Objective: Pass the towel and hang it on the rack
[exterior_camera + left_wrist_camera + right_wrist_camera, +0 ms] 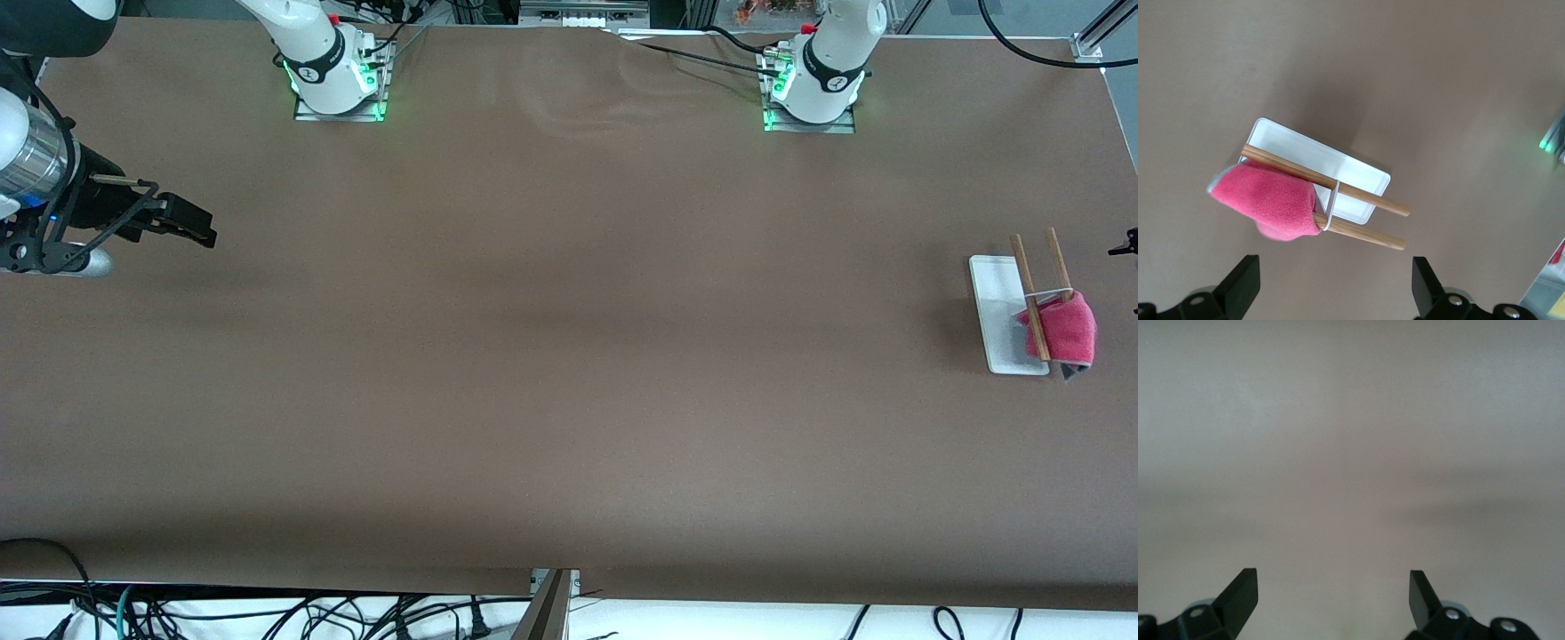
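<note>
The pink-red towel hangs draped over the crossbar of the rack, at the left arm's end of the table. The rack has a flat white base and two slanted brown sticks. In the left wrist view the towel covers one end of the lower stick, above the rack's white base. My left gripper hovers open beside the rack, apart from it, with nothing between its fingers. My right gripper is over the right arm's end of the table. In its own wrist view the right gripper is open over bare cloth.
A brown cover spans the whole table. The two arm bases stand along its edge farthest from the front camera. Loose cables and a metal bracket lie below the near edge.
</note>
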